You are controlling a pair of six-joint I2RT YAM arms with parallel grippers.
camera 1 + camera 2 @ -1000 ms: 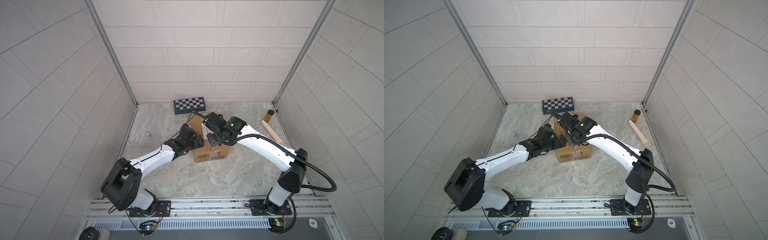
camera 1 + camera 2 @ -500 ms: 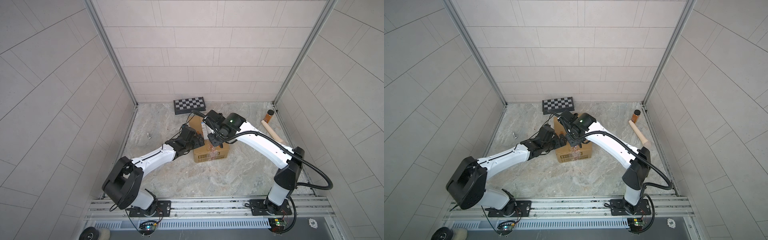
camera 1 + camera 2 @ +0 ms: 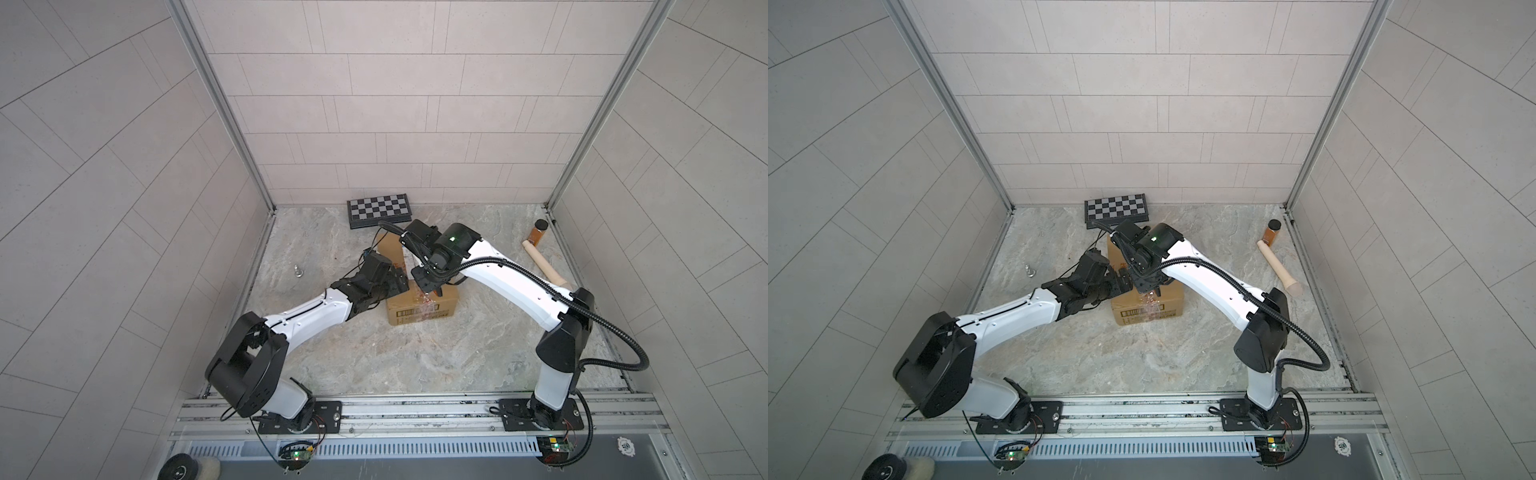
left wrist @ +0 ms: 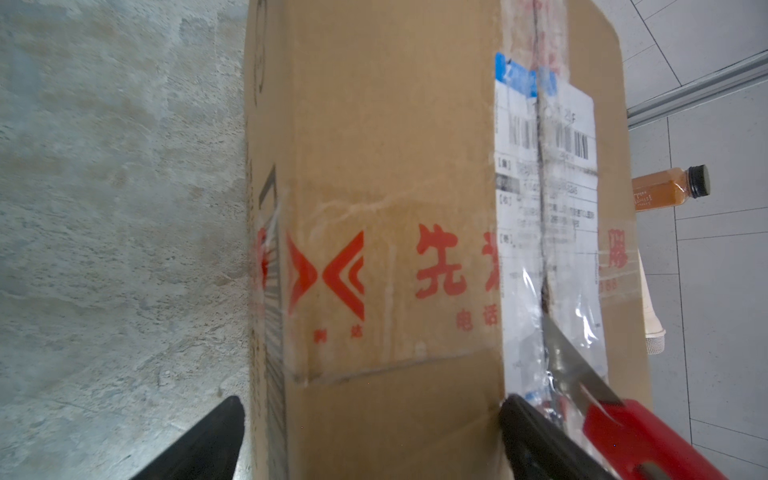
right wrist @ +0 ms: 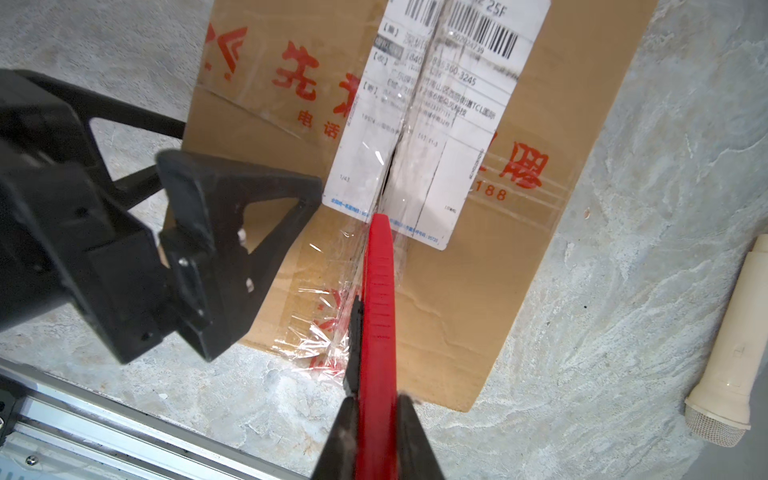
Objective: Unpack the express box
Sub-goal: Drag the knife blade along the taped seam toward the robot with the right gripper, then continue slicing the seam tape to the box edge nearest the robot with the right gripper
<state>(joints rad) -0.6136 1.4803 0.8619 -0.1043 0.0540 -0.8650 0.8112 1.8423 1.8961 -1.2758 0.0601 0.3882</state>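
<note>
"Right wrist view: what lies round the express box?" asks one observer.

"A pale club-shaped handle with a mesh end lies on the marbled floor, near the carton but apart from it," the other answers. "In a top view an amber bottle stands upright by the back right corner. A checkered board case lies just behind the carton, and a small metal piece sits well off to its left."

"Where is the carton itself?"

"Mid-floor in both top views, under the two wrists. The right arm covers most of its top there."

"What crowds the seam?"

"The left gripper is spread wide. One finger lies on the top face beside the white label and the other runs along the side face, so the jaws straddle the box's top edge. The right gripper is closed on a red utility knife, whose blade sits in the taped seam that splits the label. Crumpled clear tape bunches at the seam's end toward the rail."

"Anything visible inside?"

"No. The flaps lie flat, only a dark slit shows along the seam, and the contents are hidden."
</note>
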